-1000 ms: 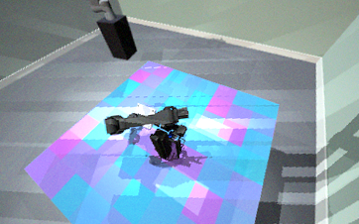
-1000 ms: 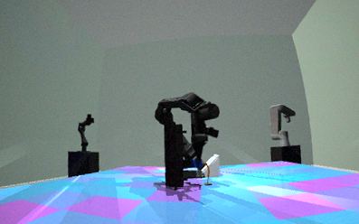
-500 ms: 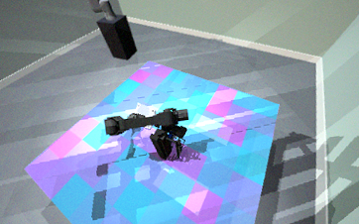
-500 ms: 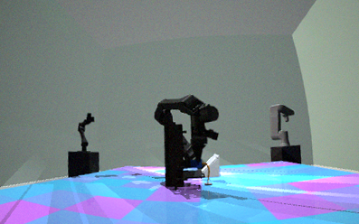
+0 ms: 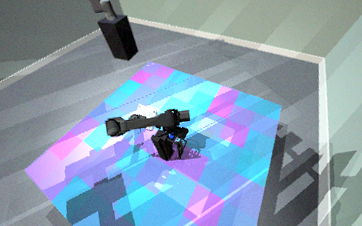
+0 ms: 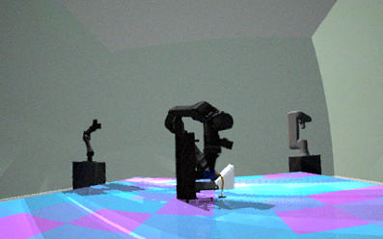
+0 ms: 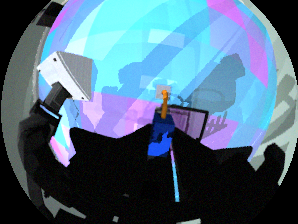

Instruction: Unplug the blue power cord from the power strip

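In the exterior view, far left, a small dark arm on a black pedestal stands at the back edge of the counter, whose surface is a patchwork of cyan, magenta and violet panels. No brand, label or lettering can be read on anything in any view.

Toward the middle, the black robot arm rises from its base, arches over and reaches down to the right. Its end effector sits low, just above the counter, beside the white power strip, which shows as a tilted wedge-shaped block. A patch of blue at the end effector is the plug of the blue power cord. Whether the plug touches the strip cannot be told from here.

In the wrist view, the power strip lies at upper left, apart from the blue plug, which sits in the centre between the dark fingers. An orange tip pokes up from the plug's far end, and a thin light-blue line of the coloured surface shows through a gap in the dark gripper. The end effector is closed narrowly on the plug, gripping it.

From the top view, the arm lies across the middle of the coloured floor patch, the end effector pointing down with blue glimpsed inside it.

Far right in the exterior view, a pale grey arm on a dark pedestal stands well apart.
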`<state>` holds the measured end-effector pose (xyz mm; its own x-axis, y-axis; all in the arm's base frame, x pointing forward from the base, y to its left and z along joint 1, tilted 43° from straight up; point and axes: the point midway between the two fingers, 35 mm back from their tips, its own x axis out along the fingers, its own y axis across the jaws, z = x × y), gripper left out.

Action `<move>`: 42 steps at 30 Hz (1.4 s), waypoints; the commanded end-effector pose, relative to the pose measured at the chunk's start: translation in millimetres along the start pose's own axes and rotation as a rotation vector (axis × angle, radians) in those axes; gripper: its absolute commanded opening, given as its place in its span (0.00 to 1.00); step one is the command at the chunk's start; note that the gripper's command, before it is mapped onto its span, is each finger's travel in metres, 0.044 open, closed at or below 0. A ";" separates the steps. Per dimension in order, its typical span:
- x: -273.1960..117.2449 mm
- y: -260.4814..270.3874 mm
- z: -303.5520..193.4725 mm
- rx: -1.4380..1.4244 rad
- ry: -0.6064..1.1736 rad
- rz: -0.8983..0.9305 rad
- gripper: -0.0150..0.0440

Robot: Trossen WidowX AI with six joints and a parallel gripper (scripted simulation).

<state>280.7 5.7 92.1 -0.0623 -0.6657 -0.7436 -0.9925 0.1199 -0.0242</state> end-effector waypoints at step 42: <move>-2.9 0.5 44.3 0.007 -0.005 0.000 0.53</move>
<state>285.1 40.5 63.4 -0.0664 -0.6609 -0.7475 -0.9913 0.1293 -0.0262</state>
